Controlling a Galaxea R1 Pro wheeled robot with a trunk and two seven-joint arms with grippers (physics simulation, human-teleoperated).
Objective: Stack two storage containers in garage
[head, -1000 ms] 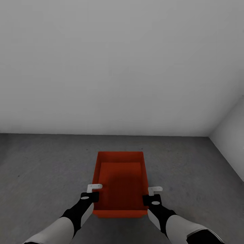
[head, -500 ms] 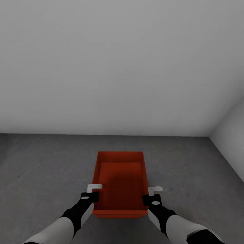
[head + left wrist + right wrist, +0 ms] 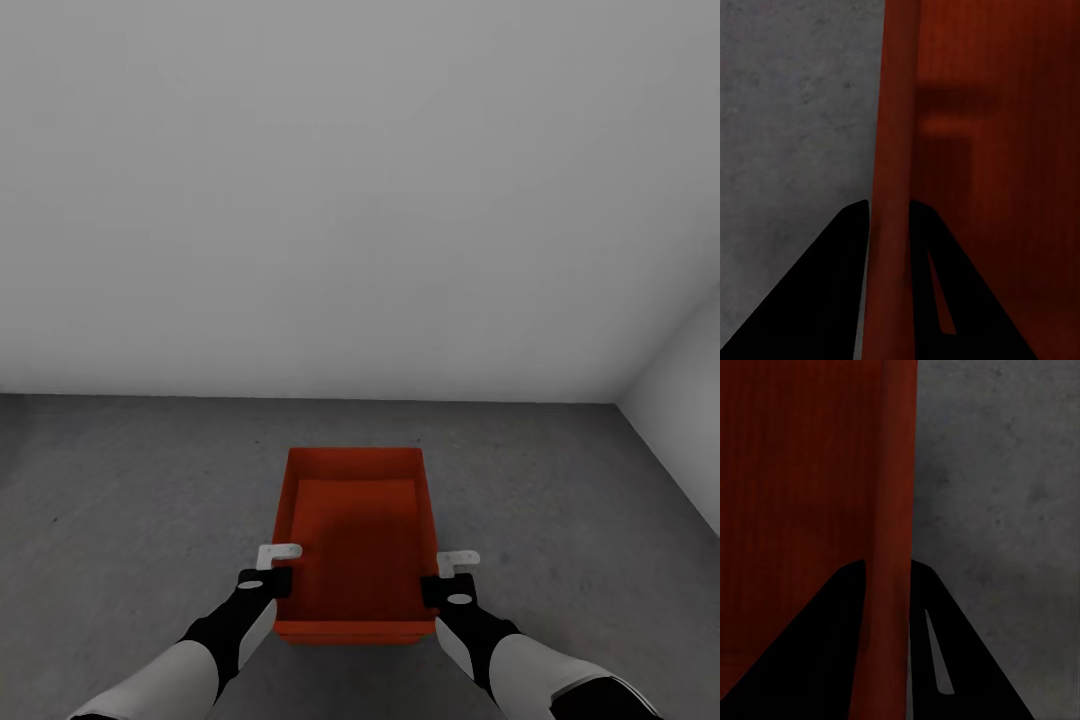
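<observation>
An orange-red storage container (image 3: pixel 355 540), open-topped, sits low over the garage's dark grey concrete floor (image 3: pixel 130 500), between my two arms. My left gripper (image 3: pixel 278 568) is shut on its left wall (image 3: pixel 894 135), which runs between the two dark fingers (image 3: pixel 810 300). On the other side, my right gripper (image 3: pixel 442 575) is shut on the right wall (image 3: pixel 894 495). A second thin orange-red edge (image 3: pixel 350 636) shows just under the near wall. I cannot tell whether that edge belongs to another container.
A plain white-grey wall (image 3: pixel 360 200) stands straight ahead, meeting the floor a little past the container. A side wall (image 3: pixel 690 400) closes in at the right, forming a corner. Bare concrete lies to the container's left and right.
The container's near wall has settled slightly, and a second orange-red edge now shows beneath it. Both arms and the camera have barely moved.
</observation>
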